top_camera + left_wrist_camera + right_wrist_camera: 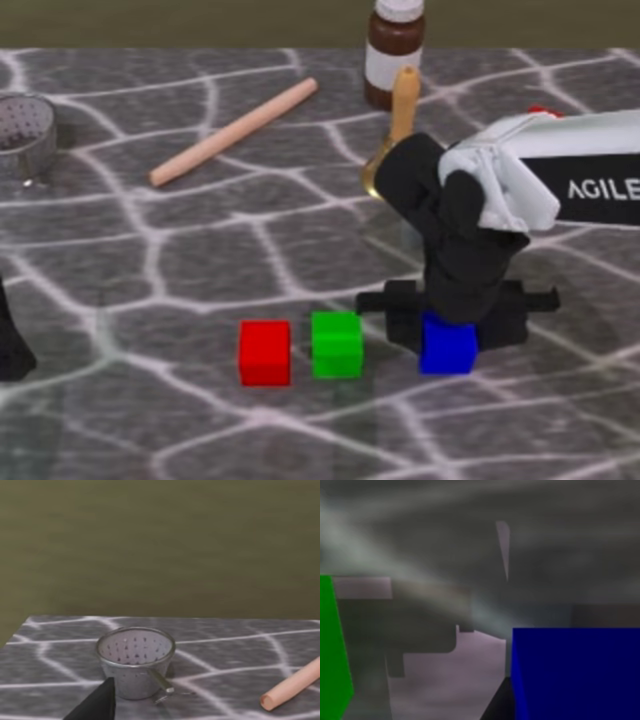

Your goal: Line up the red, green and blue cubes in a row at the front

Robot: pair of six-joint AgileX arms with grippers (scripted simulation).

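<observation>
Three cubes stand in a row near the front of the table: the red cube point(264, 352) at the left, the green cube point(337, 344) close beside it, and the blue cube point(447, 350) farther right after a wider gap. My right gripper point(450, 328) is low over the blue cube, with its dark fingers against the cube's two sides. In the right wrist view the blue cube point(575, 675) fills the lower corner with one dark finger point(499, 706) against its face, and the green cube point(332, 650) shows at the edge. My left gripper point(10, 345) is parked at the table's left edge.
At the back are a metal strainer cup point(25, 130) on the left, a wooden dowel point(235, 130) lying slantwise, a brown bottle point(393, 50), and a brass bell with a wooden handle point(403, 100) just behind my right arm. The left wrist view shows the strainer point(135, 660) and the dowel's end point(292, 685).
</observation>
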